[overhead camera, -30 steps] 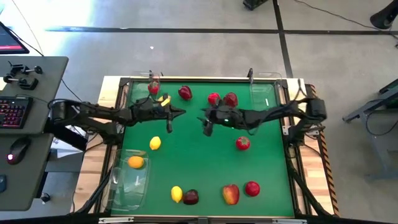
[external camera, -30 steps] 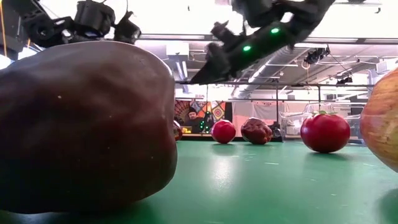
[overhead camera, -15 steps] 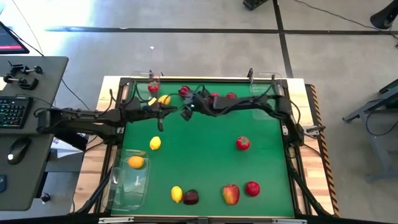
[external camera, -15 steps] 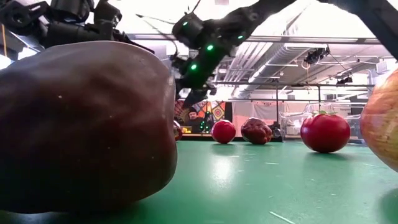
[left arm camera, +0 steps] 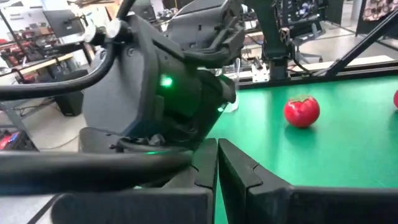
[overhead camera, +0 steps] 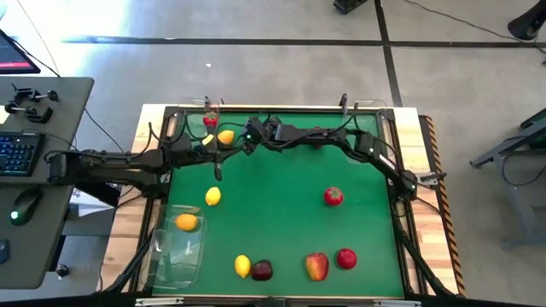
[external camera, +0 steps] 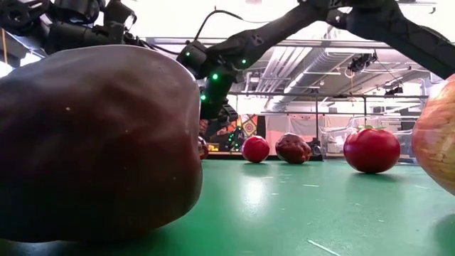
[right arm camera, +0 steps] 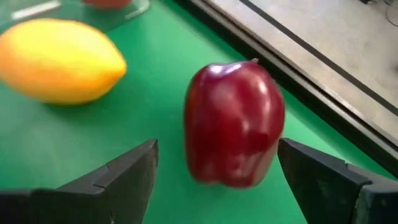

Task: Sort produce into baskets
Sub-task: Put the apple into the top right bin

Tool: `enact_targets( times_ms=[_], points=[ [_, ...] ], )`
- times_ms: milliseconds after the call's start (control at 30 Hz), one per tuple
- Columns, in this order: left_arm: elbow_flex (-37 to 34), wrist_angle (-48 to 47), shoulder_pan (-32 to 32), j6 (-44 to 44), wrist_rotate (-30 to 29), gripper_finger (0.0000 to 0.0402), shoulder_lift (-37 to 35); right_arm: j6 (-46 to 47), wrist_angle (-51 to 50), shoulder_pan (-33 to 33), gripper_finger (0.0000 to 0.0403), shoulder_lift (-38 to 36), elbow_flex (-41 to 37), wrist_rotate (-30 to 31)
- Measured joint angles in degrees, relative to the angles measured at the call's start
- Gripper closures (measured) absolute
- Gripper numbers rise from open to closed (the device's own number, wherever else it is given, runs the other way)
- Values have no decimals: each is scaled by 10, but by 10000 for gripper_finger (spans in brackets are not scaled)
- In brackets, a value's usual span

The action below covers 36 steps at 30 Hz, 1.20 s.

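Right claw (right arm camera: 214,180) spread wide, straddling dark red apple (right arm camera: 234,122) near desk's (overhead camera: 281,213) far edge; left claw (left arm camera: 217,163) clenched, empty.

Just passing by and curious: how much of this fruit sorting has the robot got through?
Done, it seems: one orange lemon in the near tray and a small red fruit in a far tray. In hand: the right gripper stands open around a dark red apple, not gripping; the left arm waits. To do: several fruits loose on the green mat.
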Motion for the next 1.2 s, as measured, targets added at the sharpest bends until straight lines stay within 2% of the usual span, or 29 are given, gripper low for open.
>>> enact_targets(
  times_ms=[267, 567, 700, 967, 1100, 1200],
  points=[
    [0, -1, 0, 0, 0, 401, 0, 25, -40, -3, 80, 1, 5, 9],
    [0, -1, 0, -4, 2, 401, 0, 67, -55, -11, 80, 1, 5, -8],
    [0, -1, 0, -4, 1, 401, 0, 80, -36, -10, 80, 6, 5, -40],
    [0, -6, 0, -4, 1, 401, 0, 59, -37, -9, 83, 8, 5, -34],
    [0, -18, 0, -11, -2, 401, 0, 27, -59, -8, 112, 7, 5, -49],
    [0, -32, 0, -21, -12, 401, 0, -5, -102, -4, 162, 2, 5, -54]
  ],
)
